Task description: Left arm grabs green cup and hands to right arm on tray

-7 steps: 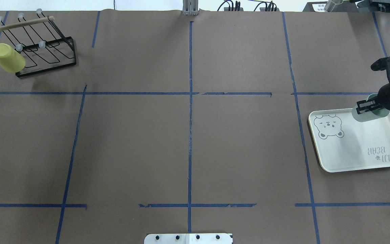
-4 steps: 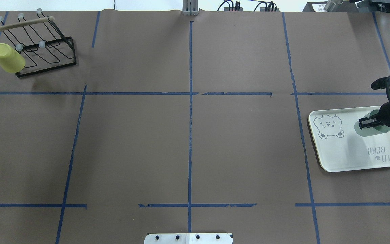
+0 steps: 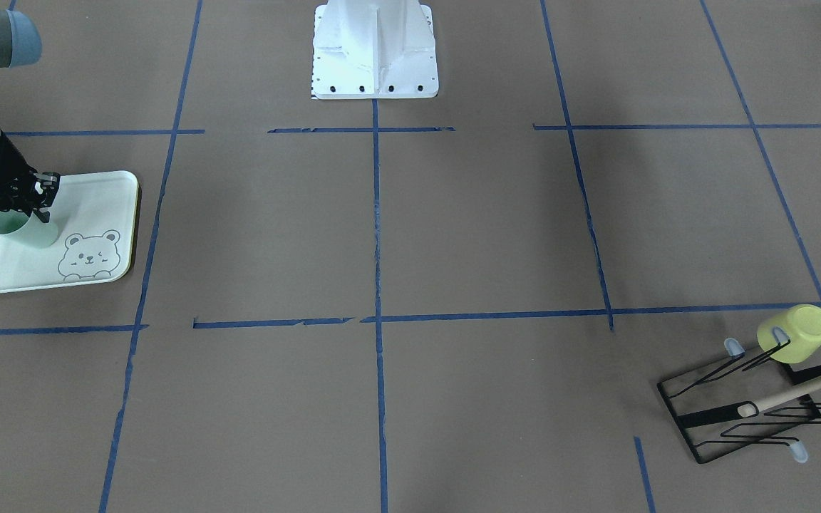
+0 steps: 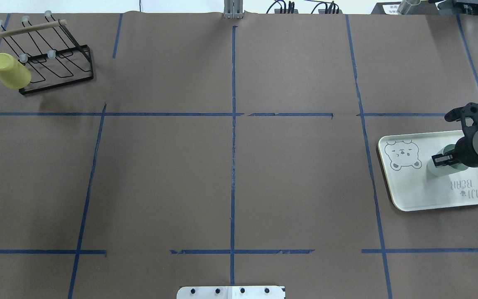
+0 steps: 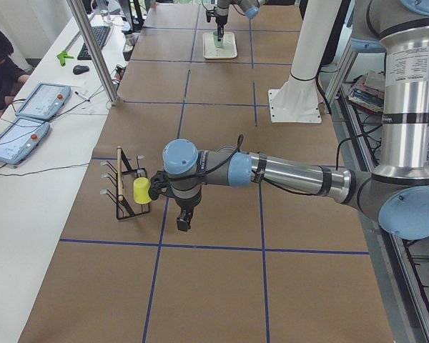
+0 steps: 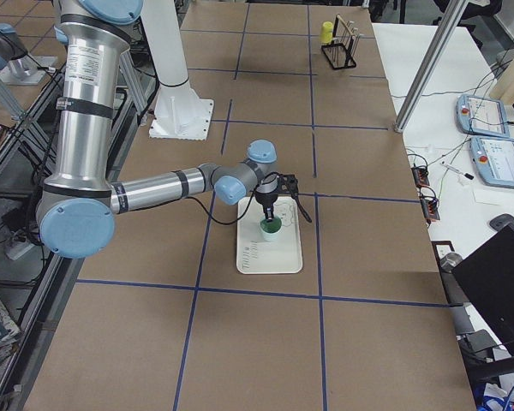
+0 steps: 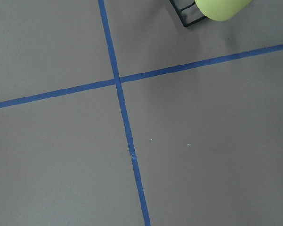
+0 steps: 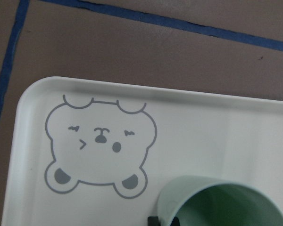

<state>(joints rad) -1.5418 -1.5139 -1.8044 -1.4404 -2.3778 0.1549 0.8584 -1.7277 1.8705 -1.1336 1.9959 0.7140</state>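
- Mint-green plastic is your marker here: the green cup (image 4: 435,168) stands upright over the middle of the tray (image 4: 413,191), between the bear drawing and the lettering.
- Your right gripper (image 4: 442,159) is closed on the cup's rim. The wrist view shows a dark finger (image 8: 153,221) against the outside of the wall. I judge that a rim pinch leaves the base free to land flat.
- You cannot tell from these views whether the base touches the tray. From the side it looks down, or nearly so.
- I judge the hand-over finished, with only letting go and lifting clear left for you.
- Your left arm (image 5: 272,171) reaches out well away from the tray, beside the black wire rack (image 4: 56,62). The left gripper (image 5: 182,223) points down at the table, and you cannot tell how far open it is.
- The yellow-green cup (image 4: 10,71) hangs on that rack and is not the cup the task names.
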